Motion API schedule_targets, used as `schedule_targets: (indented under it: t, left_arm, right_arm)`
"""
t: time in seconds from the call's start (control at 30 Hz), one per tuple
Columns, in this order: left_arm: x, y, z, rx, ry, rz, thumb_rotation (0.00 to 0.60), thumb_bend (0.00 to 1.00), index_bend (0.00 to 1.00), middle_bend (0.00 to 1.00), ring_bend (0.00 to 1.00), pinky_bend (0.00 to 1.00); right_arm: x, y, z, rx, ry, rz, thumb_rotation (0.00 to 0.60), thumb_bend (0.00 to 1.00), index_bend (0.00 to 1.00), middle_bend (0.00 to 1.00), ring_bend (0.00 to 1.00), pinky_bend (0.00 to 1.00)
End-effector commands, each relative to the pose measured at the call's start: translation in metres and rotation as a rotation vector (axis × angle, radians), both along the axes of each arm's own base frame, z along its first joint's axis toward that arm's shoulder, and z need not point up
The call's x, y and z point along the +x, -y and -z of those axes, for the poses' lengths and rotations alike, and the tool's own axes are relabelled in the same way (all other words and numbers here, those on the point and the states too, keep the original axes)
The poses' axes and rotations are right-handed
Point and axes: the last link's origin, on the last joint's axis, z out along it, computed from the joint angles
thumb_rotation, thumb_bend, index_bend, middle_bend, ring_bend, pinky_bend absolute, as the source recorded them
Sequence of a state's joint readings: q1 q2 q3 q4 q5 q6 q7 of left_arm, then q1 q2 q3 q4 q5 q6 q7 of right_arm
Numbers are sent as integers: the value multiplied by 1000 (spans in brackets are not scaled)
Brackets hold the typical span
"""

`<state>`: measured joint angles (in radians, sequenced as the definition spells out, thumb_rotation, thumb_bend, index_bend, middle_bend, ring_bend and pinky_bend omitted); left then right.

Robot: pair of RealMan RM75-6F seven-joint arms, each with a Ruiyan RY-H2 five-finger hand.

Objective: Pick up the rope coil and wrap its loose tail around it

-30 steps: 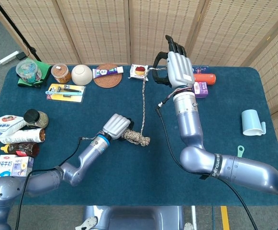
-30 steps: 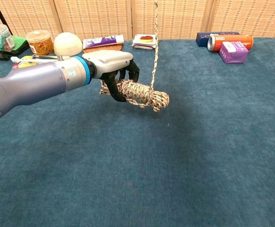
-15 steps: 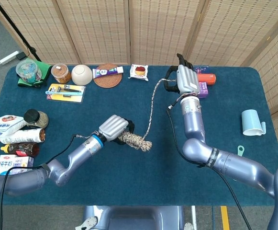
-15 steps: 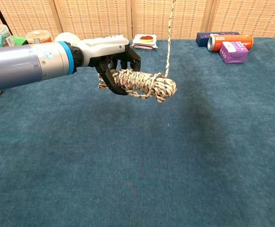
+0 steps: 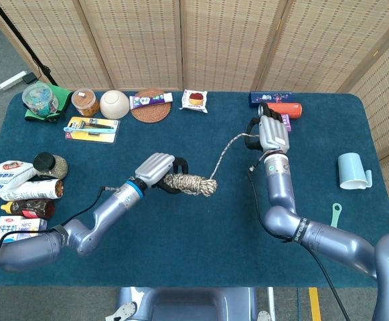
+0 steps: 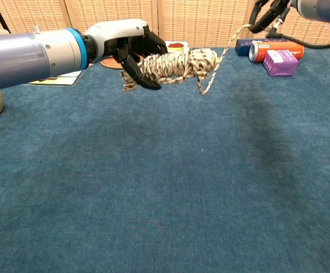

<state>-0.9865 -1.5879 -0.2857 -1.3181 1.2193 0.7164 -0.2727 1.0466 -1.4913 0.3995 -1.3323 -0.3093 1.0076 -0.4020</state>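
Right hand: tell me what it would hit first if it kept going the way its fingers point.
The right hand points toward the table's far edge. First in line looks like the orange can and purple box, though depth is unclear.

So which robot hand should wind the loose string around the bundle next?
Probably the right hand. It holds the loose tail of the beige braided rope, stretched out from the coil. The left hand is busy gripping the rope coil above the blue table.
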Motion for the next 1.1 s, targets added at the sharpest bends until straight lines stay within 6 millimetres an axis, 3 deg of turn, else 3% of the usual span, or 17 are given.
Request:
schedule_targets:
  t: [0.03, 0.2, 0.4, 0.87, 1.1]
  left_arm:
    - [11, -6, -4, 42, 20, -14, 600, 470, 627, 485, 499, 610]
    - [26, -12, -9, 104, 25, -31, 600, 470, 628, 486, 503, 610]
    - [41, -19, -5, 181, 43, -78, 600, 469, 630, 487, 507, 610]
    - [51, -30, 7, 317, 22, -159, 600, 467, 632, 488, 508, 610]
    - [55, -36, 16, 370, -18, -170, 600, 466, 632, 488, 508, 610]
  right_arm:
    - [-6, -5, 5, 14, -13, -4, 600, 491, 647, 0, 0, 0]
    - [-12, -17, 9, 39, -39, -35, 600, 491, 650, 0, 0, 0]
    - [-15, -46, 7, 85, -57, -100, 600, 492, 656, 0, 0, 0]
    - [-19, -102, 12, 219, -59, -214, 600, 492, 664, 0, 0, 0]
    - [-20, -118, 9, 254, -51, -266, 600, 494, 670, 0, 0, 0]
